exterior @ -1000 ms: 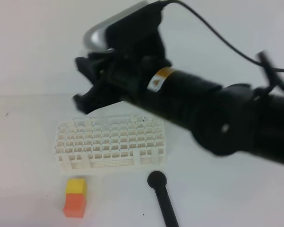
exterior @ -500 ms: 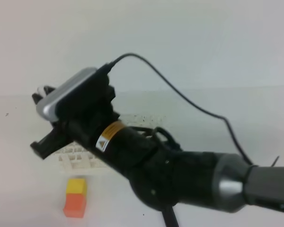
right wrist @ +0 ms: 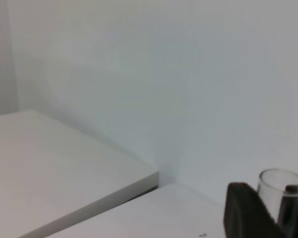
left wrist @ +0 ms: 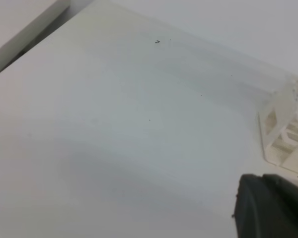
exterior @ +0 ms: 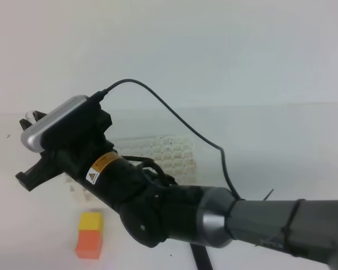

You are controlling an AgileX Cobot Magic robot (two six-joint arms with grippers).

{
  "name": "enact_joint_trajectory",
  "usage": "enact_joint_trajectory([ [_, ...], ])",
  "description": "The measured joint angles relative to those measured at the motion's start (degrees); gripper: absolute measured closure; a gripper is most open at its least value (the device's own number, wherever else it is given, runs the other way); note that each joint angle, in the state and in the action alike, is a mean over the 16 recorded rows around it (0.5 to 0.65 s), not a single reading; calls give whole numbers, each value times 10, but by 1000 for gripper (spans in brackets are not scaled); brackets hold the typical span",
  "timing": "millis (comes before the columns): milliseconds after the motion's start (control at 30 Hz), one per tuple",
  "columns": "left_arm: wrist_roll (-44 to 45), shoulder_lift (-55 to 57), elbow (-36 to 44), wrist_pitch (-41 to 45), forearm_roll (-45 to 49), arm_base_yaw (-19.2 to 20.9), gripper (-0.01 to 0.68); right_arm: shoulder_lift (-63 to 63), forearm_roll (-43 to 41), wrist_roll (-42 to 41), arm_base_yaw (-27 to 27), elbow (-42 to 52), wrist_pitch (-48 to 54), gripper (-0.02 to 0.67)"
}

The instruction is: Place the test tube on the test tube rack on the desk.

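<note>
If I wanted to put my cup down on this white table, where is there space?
The desk is bare right of the test tube rack, and also left of it in the left wrist view. It is crowded in front: the arm covers most of the rack, with the yellow-and-orange block beside it.

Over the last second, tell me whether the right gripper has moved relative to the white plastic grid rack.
Yes. The right gripper swung left and lower, from above the white plastic grid rack to beyond its left end.

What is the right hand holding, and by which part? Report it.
The right hand holds the test tube near its open top end, rim poking above the fingers. The lower part is hidden. The left hand shows no hold.
</note>
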Motion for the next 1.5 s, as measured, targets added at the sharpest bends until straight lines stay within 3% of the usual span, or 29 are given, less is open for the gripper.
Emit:
enact_joint_trajectory([
  [333,0,0,0,0,1,-3,674,51,3,-11,-8,-37,-3,525],
  [900,4,-1,1,-1,3,-61,674,70,15,-27,-16,-42,-22,525],
  [1500,4,1,0,1,3,-62,674,73,25,-44,-15,-42,-28,525],
])
